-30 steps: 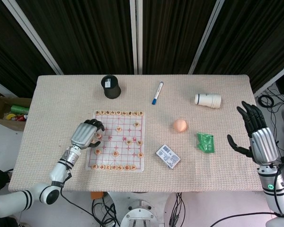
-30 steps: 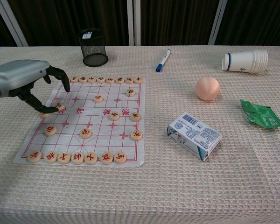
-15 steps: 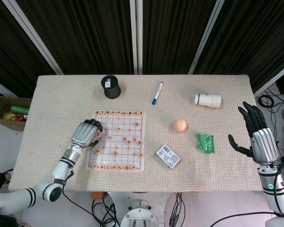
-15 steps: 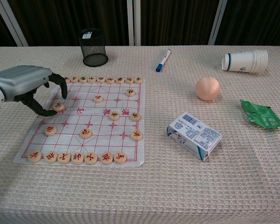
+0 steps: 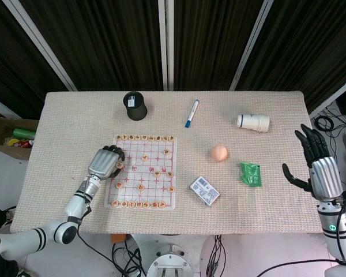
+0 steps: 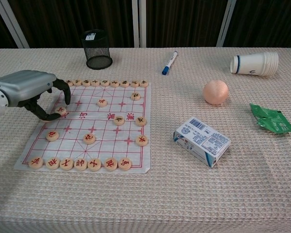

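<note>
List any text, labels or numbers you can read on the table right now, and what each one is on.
None can be read for certain.
Chess pieces: a red or dark character on each, too small to read.
Chess board: red characters across its middle, blurred.
Box: a barcode and fine print, too small.
Pen holder: a white label, unreadable.
Green packet: faint print, unreadable.
Stacked paper cups: a small dark mark, unreadable.
</note>
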{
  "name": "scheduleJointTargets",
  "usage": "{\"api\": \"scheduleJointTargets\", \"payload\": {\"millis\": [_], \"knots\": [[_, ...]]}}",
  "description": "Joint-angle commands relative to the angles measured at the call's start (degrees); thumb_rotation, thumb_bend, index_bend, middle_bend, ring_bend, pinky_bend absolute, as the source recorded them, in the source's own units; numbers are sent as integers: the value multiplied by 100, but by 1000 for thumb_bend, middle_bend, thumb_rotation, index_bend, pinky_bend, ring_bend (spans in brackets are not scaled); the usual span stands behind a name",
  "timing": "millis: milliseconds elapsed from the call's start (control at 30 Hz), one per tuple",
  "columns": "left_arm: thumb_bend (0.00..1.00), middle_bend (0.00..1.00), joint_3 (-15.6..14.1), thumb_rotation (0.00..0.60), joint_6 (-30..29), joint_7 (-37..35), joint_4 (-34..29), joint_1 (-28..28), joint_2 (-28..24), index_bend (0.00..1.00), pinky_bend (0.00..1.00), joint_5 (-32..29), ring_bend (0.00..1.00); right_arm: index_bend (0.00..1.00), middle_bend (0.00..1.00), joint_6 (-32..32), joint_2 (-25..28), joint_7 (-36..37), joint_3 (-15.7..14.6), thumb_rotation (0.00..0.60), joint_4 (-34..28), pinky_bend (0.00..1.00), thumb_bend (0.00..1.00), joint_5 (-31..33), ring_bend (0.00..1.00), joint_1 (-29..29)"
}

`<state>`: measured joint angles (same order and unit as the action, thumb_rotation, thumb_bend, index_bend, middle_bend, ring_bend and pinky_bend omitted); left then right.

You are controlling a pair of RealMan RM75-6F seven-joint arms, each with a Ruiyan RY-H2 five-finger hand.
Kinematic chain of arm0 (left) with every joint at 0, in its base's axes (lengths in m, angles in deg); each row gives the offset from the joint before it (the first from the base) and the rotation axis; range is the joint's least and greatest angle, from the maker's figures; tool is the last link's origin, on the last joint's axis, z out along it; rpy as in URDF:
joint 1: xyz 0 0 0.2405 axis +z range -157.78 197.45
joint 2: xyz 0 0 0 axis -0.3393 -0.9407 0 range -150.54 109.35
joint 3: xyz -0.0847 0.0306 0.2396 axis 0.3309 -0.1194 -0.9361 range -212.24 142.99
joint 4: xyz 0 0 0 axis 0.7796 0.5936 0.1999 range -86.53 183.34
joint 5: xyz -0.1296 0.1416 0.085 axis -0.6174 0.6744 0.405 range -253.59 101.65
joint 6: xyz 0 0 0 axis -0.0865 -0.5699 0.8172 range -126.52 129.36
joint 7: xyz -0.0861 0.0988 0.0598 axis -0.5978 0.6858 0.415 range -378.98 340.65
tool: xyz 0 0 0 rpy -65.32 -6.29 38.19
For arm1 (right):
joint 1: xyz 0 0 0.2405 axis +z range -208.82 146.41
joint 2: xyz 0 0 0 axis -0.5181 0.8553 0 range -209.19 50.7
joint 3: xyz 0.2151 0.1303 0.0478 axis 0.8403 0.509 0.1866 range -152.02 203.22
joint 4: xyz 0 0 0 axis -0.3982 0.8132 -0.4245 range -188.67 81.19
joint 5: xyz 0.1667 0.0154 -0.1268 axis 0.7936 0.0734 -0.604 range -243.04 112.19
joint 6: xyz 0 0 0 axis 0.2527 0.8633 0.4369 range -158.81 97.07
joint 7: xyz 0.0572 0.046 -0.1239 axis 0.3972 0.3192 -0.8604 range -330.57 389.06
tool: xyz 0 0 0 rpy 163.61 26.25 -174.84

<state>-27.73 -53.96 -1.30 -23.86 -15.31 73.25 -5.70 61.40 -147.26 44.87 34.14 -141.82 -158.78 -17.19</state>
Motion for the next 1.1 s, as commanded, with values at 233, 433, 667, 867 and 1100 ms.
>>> {"api": "scheduleJointTargets", "payload": {"millis": [233,433,667,867,1100], "knots": [[324,281,-9,600,48,106,30,-32,13,435,289,-106,207,0,0,-27,-36,48,-7,600,88,0,358,3,0,9],[333,281,-44,600,44,120,81,-43,34,478,288,-88,207,0,0,-38,-86,54,-8,600,147,0,362,6,0,18],[336,281,-27,600,-44,36,152,-34,76,497,289,-49,207,0,0,-20,-89,42,-10,600,157,0,368,-22,0,20],[336,281,-15,600,-198,13,74,-16,32,505,289,54,207,0,0,-27,-105,87,-25,600,210,0,371,-10,0,9],[336,281,109,600,-151,-38,139,-89,60,507,289,-30,207,0,0,-41,-126,113,-39,600,250,0,372,-10,0,9]]}}
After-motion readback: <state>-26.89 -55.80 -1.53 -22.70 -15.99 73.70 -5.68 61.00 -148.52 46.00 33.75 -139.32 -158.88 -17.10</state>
